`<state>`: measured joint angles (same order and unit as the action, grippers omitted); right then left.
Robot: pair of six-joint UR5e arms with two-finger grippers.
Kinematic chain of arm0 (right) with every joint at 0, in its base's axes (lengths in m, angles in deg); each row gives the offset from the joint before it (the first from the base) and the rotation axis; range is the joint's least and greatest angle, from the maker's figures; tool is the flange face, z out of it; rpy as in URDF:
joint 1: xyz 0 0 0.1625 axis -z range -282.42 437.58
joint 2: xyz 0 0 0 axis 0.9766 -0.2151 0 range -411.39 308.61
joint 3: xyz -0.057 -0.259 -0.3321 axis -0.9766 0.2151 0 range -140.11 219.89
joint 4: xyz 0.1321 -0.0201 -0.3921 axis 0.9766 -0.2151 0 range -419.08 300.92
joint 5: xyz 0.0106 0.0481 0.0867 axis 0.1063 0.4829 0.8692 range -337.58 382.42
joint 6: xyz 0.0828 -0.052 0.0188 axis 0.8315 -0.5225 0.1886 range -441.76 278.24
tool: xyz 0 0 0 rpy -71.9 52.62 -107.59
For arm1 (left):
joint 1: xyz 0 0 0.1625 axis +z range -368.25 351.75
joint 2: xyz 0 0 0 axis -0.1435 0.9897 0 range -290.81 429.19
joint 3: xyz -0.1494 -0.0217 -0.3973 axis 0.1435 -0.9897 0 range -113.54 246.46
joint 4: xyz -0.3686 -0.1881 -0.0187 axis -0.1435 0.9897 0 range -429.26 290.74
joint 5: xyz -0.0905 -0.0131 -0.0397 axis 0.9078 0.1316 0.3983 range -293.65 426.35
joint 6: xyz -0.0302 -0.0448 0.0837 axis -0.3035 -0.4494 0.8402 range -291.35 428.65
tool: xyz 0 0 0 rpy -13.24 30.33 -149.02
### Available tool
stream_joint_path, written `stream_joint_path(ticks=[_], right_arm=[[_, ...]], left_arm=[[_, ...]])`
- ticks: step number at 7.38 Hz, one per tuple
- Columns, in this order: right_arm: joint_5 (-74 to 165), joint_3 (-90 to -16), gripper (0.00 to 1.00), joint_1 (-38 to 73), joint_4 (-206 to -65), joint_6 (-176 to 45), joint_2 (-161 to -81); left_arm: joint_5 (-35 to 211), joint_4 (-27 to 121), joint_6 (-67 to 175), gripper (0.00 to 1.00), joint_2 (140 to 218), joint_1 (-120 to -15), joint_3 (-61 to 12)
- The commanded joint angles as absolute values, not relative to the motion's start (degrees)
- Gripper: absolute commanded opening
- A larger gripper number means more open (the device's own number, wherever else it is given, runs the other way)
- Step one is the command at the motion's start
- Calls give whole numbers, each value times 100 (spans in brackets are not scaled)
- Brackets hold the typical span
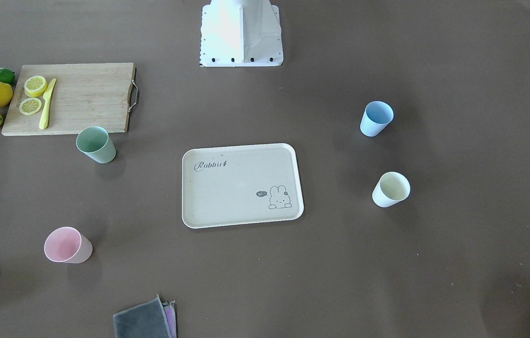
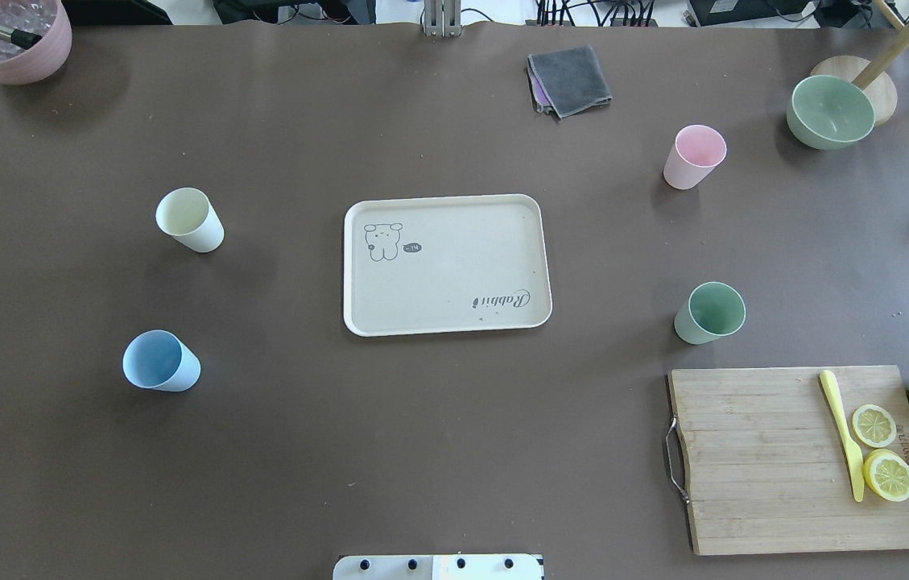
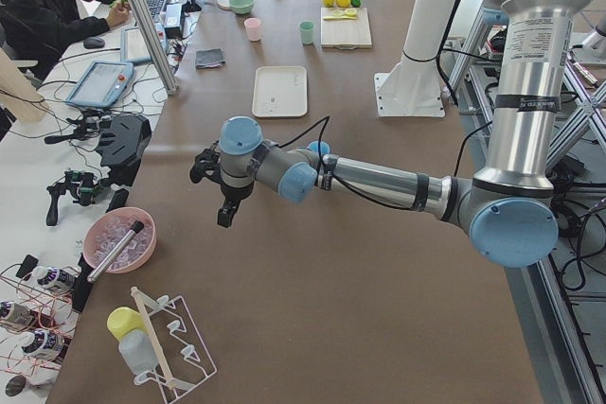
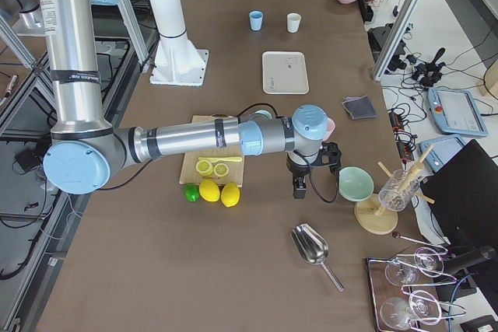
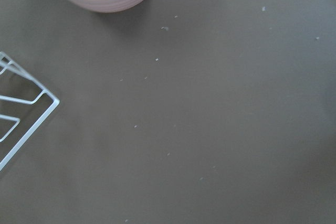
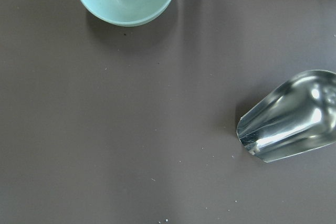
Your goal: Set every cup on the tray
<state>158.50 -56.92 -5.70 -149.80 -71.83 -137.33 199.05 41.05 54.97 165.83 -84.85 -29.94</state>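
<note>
Tray (image 2: 454, 258) lies at the centre of the desk (image 2: 454, 443). Blue cup (image 2: 160, 362) and cream cup (image 2: 190, 220) stand on my left of it, pink cup (image 2: 693, 157) and mint cup (image 2: 710, 312) on my right, all well apart from it. My left gripper (image 3: 225, 210) and right gripper (image 4: 298, 186) hang over the desk ends; apart or together, I cannot tell.

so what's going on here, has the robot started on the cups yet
Nothing is being handled yet. The tray is empty, and the light blue cup, cream cup, pink cup and mint green cup all stand on the table around it. The left pincer and right pincer hang over opposite ends, well away from every cup; open or shut, I cannot tell.
</note>
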Motion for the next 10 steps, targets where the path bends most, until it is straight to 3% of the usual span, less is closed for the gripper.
stream_joint_path(ticks=[1, 4, 6, 10], right_arm=[[15935, -5750, 100, -372, -14979, -7051, -13665], [15918, -5321, 100, -197, -13533, -7033, -13840], [15891, -5380, 100, 66, -13371, -6062, -13736], [15592, -5372, 100, 550, -13379, -5434, -13261]], left_arm=[[19898, 4714, 3860, 98, 16614, -8113, -3144], [19558, 5458, 1596, 98, 16140, -7122, -3898], [19011, 5440, 1112, 98, 15586, -6287, -4619], [18458, 5467, 565, 98, 15470, -5134, -4719]])
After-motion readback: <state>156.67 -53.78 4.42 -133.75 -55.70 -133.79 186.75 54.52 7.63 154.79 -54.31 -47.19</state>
